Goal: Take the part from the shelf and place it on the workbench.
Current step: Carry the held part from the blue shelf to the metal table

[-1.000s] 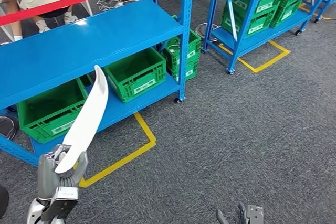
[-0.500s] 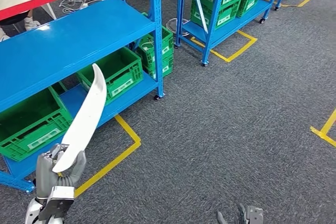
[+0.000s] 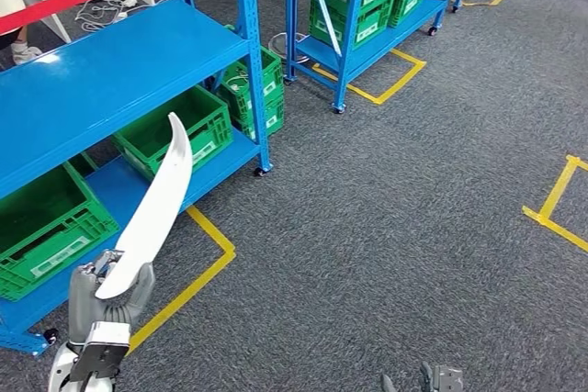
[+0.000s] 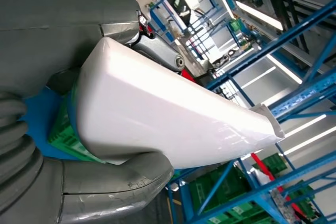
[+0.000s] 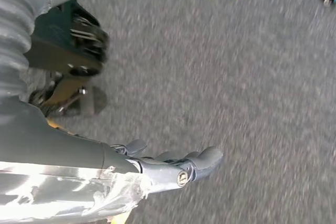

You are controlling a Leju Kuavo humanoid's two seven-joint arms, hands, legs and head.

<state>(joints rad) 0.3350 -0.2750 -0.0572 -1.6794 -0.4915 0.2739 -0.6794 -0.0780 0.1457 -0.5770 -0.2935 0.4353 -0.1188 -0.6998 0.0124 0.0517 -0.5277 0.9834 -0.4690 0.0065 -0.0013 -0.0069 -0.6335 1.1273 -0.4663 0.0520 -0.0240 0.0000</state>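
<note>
A long, curved white part [image 3: 152, 210] stands upright at the lower left of the head view, its lower end gripped by my left hand [image 3: 104, 298]. Up close in the left wrist view the white part [image 4: 166, 116] lies between the thick grey thumb and the fingers of my left hand [image 4: 79, 51]. My right hand [image 3: 423, 379] hangs low at the bottom edge of the head view. In the right wrist view the right hand [image 5: 174, 163] holds nothing, its fingers stretched out above grey carpet.
A blue shelf [image 3: 104, 80] stands at the left, with green crates [image 3: 176, 130] on its bottom level. A second blue rack [image 3: 354, 6] with green crates stands farther back. Yellow floor tape [image 3: 197, 268] marks the grey carpet, with another yellow corner [image 3: 555, 208] at the right.
The whole scene has shifted left: the camera turned right, away from the shelf. A yellow tape corner has come into view at the right. My left hand holds the white part as before.
</note>
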